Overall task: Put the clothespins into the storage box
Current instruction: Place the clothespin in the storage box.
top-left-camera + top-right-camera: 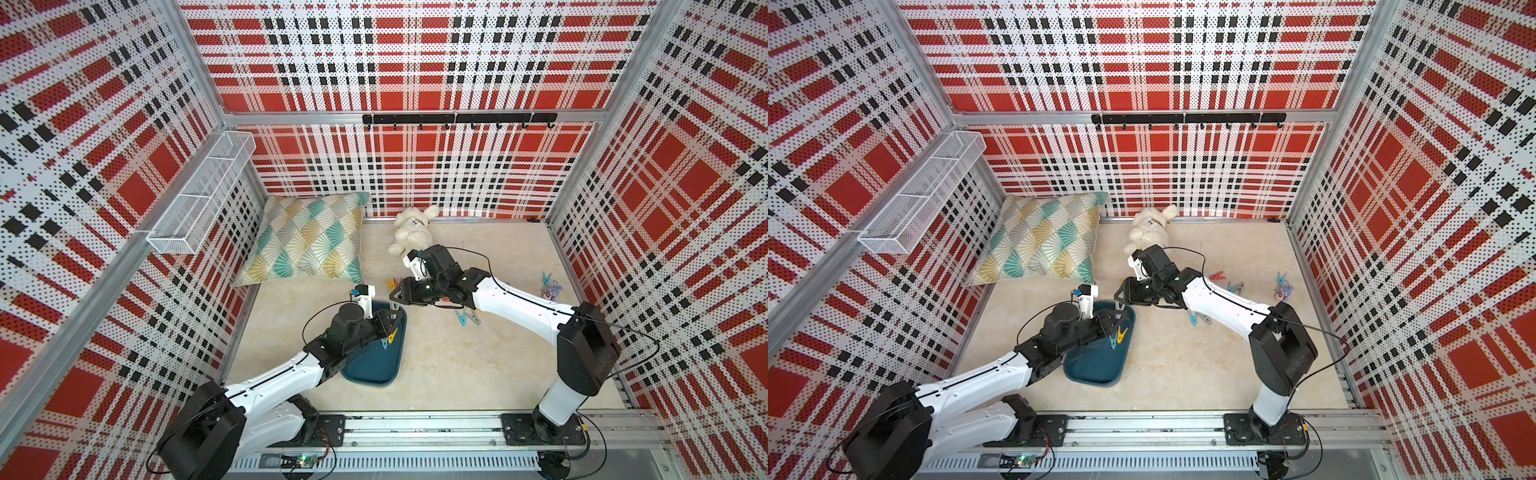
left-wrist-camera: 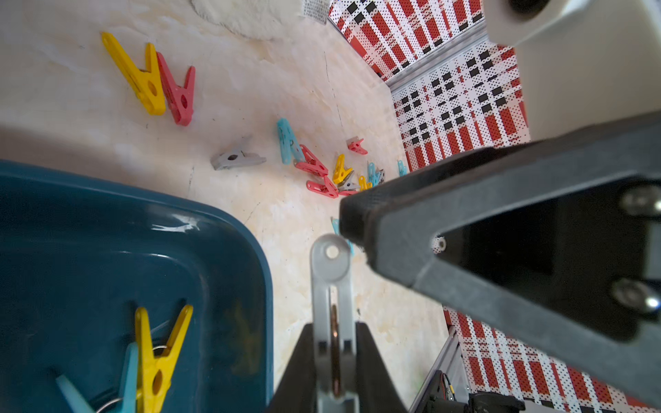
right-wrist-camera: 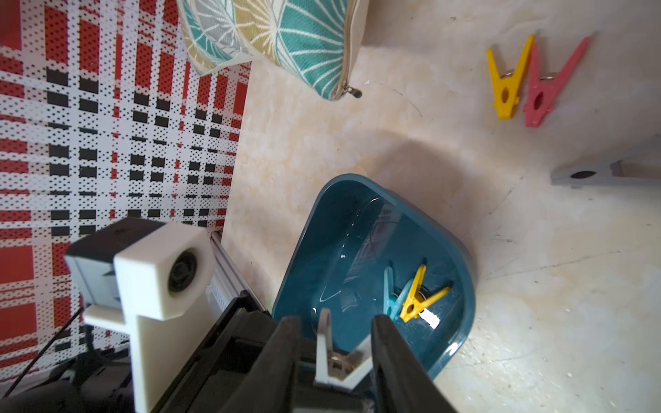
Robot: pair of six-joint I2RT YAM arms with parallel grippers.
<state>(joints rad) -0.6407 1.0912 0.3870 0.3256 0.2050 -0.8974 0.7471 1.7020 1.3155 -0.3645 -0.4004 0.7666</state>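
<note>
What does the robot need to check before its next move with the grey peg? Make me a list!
1. Grip: ok. The left gripper is shut on the grey clothespin.
2. Release: ok. The right gripper has its jaws apart.
3. Clear path: not ok. The right gripper's fingers flank the pin.
4. Pin above the storage box: ok. It hangs near the far corner's rim.
5. Room in the box: ok. Only a yellow clothespin and a light blue clothespin lie inside.
6. Pins all collected: not ok. A red clothespin and others lie on the table.
</note>
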